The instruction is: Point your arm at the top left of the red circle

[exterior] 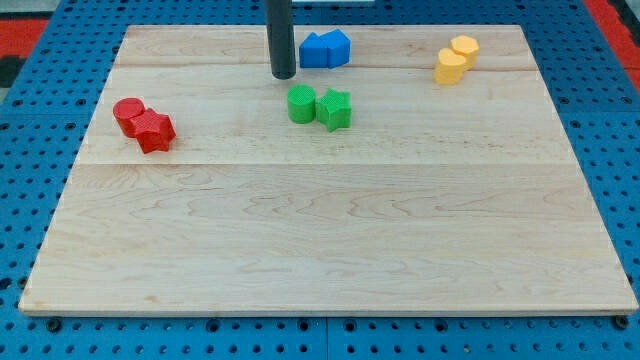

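Pale wooden counter [330, 240] lying on a blue pegboard [30, 170], with small plastic blocks grouped in pairs across its upper half. No claw on this arm: only a straight dark rod coming down from the view's top, with my tip [284, 76] resting on the counter near the top edge, a little left of centre.

Red circle block [128, 113] far over at the view's left, touching a red star-shaped block [155, 131] set just below and right of it. My tip well apart from that pair, up and to the view's right of the red circle.

Just right of my tip, a blue pair: a blue block [315, 50] of uncertain shape touching a second blue block [337, 46], angular in outline. Below and slightly right of my tip, a green round block [301, 104] touching a green star-shaped block [335, 108]. Near the top right corner, two yellow blocks, a heart lower left and a hexagon upper right, pressed together.
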Available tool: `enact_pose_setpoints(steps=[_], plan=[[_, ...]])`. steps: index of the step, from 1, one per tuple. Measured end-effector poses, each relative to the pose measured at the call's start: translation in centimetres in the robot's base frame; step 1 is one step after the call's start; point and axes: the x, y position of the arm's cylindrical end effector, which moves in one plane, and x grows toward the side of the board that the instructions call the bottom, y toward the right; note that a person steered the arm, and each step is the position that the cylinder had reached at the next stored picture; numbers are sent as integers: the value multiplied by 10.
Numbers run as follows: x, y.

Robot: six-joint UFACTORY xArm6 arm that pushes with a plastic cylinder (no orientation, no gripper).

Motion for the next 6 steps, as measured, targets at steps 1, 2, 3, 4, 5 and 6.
enact_pose_setpoints(steps=[1, 2, 3, 4, 5, 6], plan=[[0, 0], [0, 0], [33, -50], [18, -62], [-3, -44], [-24, -99]])
